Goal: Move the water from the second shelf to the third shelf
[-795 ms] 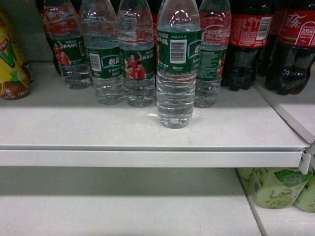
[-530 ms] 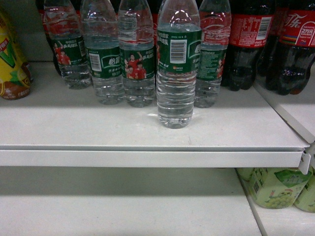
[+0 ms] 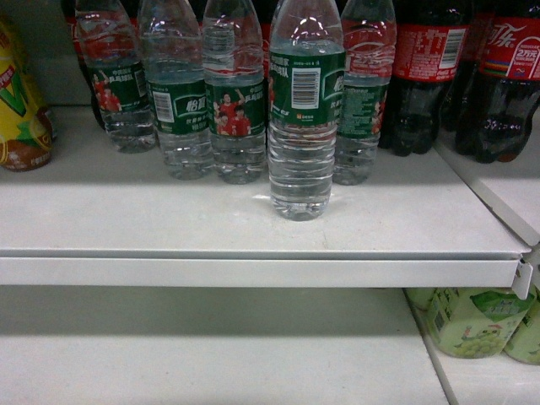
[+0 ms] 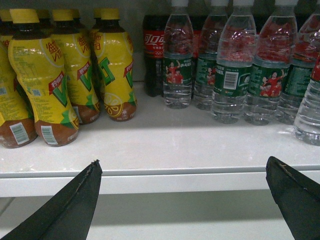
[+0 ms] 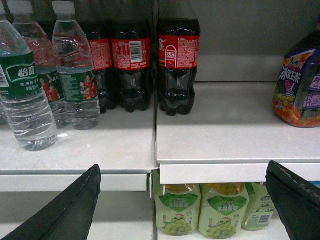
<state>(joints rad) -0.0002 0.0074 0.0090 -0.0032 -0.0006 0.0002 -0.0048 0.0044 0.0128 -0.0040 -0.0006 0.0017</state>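
Several bottles of water with dark green labels stand on the upper white shelf (image 3: 253, 253). The nearest water bottle (image 3: 302, 126) stands in front of the row, barcode facing me; it also shows at the left of the right wrist view as the water bottle (image 5: 22, 95) and at the right edge of the left wrist view as the water bottle (image 4: 310, 107). No gripper appears in the head view. My left gripper (image 4: 182, 167) is open, level with the shelf's front edge. My right gripper (image 5: 182, 170) is open too, in front of the shelf edge, with nothing between its fingers.
Dark cola bottles (image 3: 430, 76) with red labels stand right of the water. Yellow tea bottles (image 4: 60, 75) fill the left. Green grape drink bottles (image 5: 200, 210) sit on the lower shelf (image 3: 211, 363) at the right. A purple pack (image 5: 300, 85) stands far right.
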